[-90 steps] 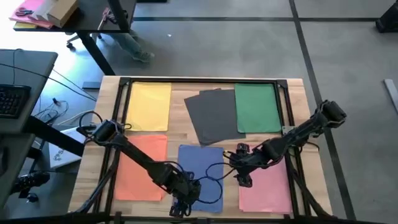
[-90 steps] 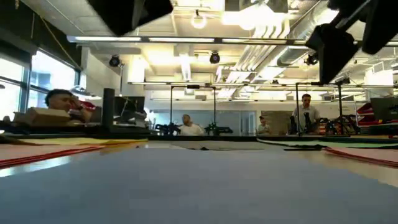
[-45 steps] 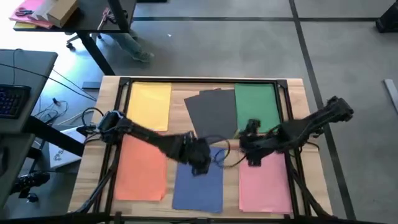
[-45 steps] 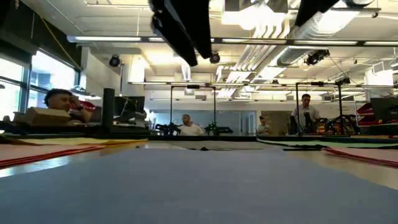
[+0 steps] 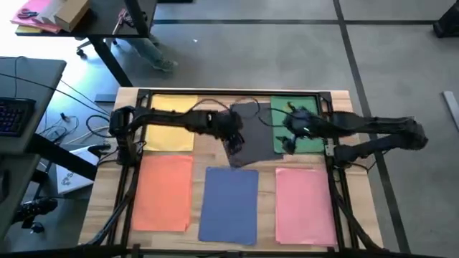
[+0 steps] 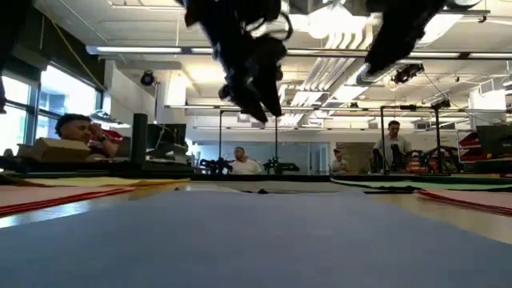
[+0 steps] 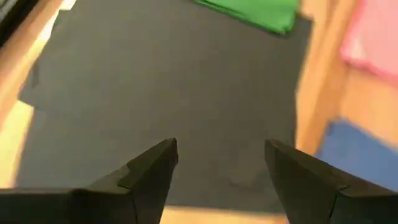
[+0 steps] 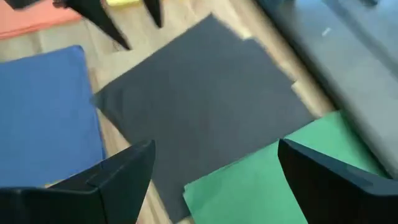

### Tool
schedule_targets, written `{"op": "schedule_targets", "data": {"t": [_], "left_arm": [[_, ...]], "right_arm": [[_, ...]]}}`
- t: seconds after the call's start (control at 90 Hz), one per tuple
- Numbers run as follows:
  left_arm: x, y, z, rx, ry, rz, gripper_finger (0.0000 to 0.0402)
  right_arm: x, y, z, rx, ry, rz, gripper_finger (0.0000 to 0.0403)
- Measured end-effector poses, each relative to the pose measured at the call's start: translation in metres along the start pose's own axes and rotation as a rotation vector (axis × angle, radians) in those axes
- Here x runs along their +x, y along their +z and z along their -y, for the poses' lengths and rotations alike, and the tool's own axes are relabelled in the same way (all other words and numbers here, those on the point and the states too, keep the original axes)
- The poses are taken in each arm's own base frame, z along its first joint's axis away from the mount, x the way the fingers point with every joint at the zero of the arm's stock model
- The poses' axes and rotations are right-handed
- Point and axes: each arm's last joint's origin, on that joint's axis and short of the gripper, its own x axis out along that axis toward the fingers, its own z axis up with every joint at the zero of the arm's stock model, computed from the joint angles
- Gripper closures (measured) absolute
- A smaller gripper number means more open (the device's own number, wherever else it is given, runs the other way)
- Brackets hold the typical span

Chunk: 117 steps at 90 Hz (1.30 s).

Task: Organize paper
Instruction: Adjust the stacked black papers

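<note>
High view: my left gripper [image 5: 234,136] hangs over the near left part of the dark grey paper [image 5: 252,140], which lies askew at the middle of the table's [image 5: 343,100] far half. My right gripper [image 5: 292,137] hangs over the green paper [image 5: 305,118], just right of the grey stack. Yellow paper [image 5: 172,125] sits left of the grey; orange paper [image 5: 164,192], blue paper [image 5: 229,208] and pink paper [image 5: 305,204] line the near row in front of it.

Low view: both arms hang dark overhead; people sit and stand in the room behind.

Left wrist view: my left fingers [image 7: 149,171] stand wide apart, empty, above the grey stack, green at its far corner.

Right wrist view: my right fingers [image 8: 121,174] are spread wide, holding nothing, with the grey stack between them, the green stack overlapping its edge and blue beside it.
</note>
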Motion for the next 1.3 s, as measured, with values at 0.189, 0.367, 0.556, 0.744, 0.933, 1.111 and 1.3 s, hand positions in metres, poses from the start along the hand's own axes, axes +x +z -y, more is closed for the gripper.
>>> {"op": "schedule_targets", "data": {"t": [0.189, 0.367, 0.556, 0.744, 0.933, 1.111, 1.3], "left_arm": [[0.014, -0.01, -0.049, -0.149, 0.045, 0.008, 0.0179], [0.023, -0.033, -0.074, -0.151, 0.102, -0.065, 0.0188], [0.028, -0.053, -0.079, -0.145, 0.118, -0.114, 0.0194], [0.033, -0.071, -0.083, -0.114, 0.115, -0.106, 0.0199], [0.012, -0.101, -0.088, 0.021, 0.115, -0.246, 0.02], [-0.01, -0.107, -0.095, -0.067, 0.119, -0.089, 0.02], [-0.011, -0.09, -0.093, -0.257, 0.043, 0.194, 0.02]], "right_arm": [[0.065, 0.011, 0.025, -0.01, -0.017, -0.097, 0.0077], [0.12, 0.038, 0.04, -0.172, 0.018, -0.255, 0.0077], [0.167, 0.065, 0.042, -0.325, 0.055, -0.367, 0.0083], [0.204, 0.087, 0.039, -0.396, 0.068, -0.405, 0.009], [0.198, 0.092, 0.046, -0.439, 0.118, -0.523, 0.009], [0.195, 0.092, 0.062, -0.342, 0.135, -0.547, 0.0091], [0.213, 0.107, 0.059, -0.347, 0.087, -0.306, 0.0091]]}}
